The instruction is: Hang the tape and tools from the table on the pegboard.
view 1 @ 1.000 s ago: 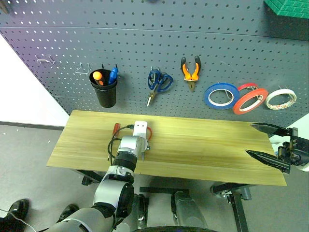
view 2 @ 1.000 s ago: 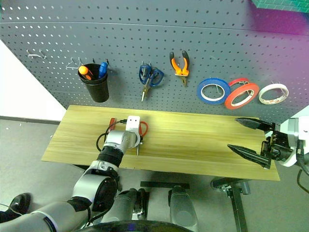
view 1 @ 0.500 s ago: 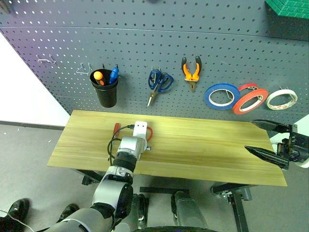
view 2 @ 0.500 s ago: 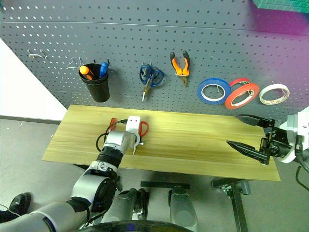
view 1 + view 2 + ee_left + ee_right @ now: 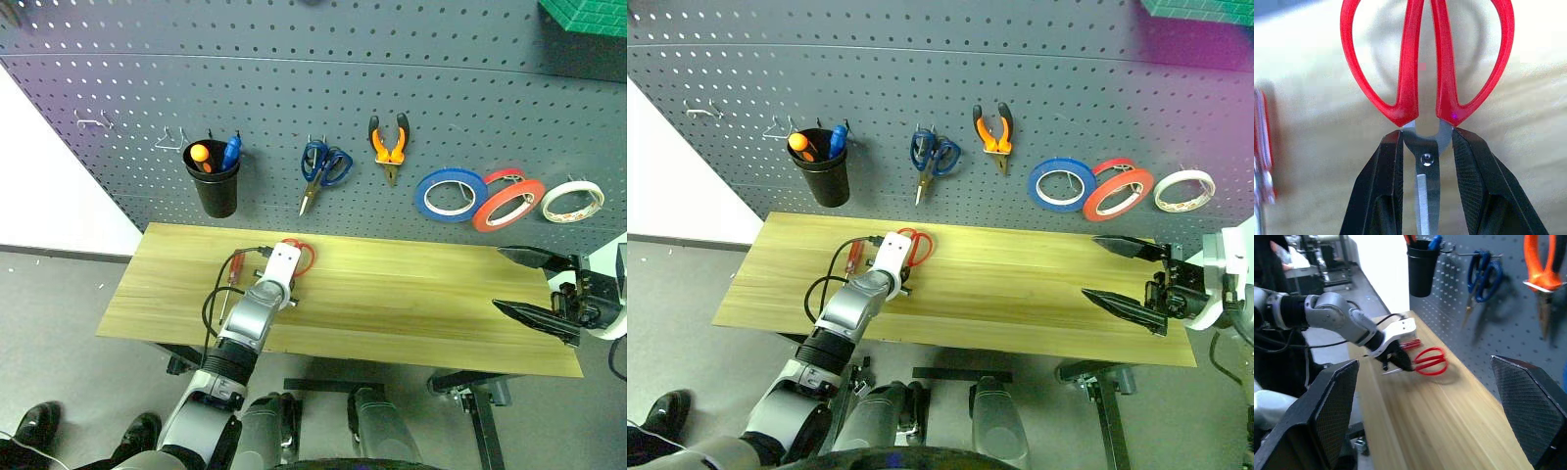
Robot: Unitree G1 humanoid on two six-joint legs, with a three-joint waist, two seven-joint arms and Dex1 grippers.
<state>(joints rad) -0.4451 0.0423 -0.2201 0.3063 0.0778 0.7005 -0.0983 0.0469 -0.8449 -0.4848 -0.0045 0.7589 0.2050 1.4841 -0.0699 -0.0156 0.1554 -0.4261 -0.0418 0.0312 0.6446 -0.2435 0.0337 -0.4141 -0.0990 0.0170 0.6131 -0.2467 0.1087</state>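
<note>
My left gripper [image 5: 1426, 139] is shut on the red-handled scissors [image 5: 299, 256] at their pivot. It holds them just above the table [image 5: 411, 304], with the handles pointing toward the pegboard [image 5: 294, 88]. A slim red-handled screwdriver [image 5: 235, 261] lies on the table just left of them. The orange-and-black pliers [image 5: 388, 145] and the red-orange tape [image 5: 508, 204] hang on the pegboard. My right gripper [image 5: 498, 279] is open with nothing in it, over the table's right end.
Also on the pegboard are a black cup [image 5: 215, 184] holding screwdrivers, blue scissors [image 5: 321, 168], a blue roll [image 5: 449, 194], a white roll [image 5: 571, 201] and bare hooks [image 5: 171, 139] at the upper left. A black cable [image 5: 220, 299] loops beside my left wrist.
My left gripper rose a little and rolled with the scissors, so their red handles now show past the wrist. The right gripper stayed in place.
</note>
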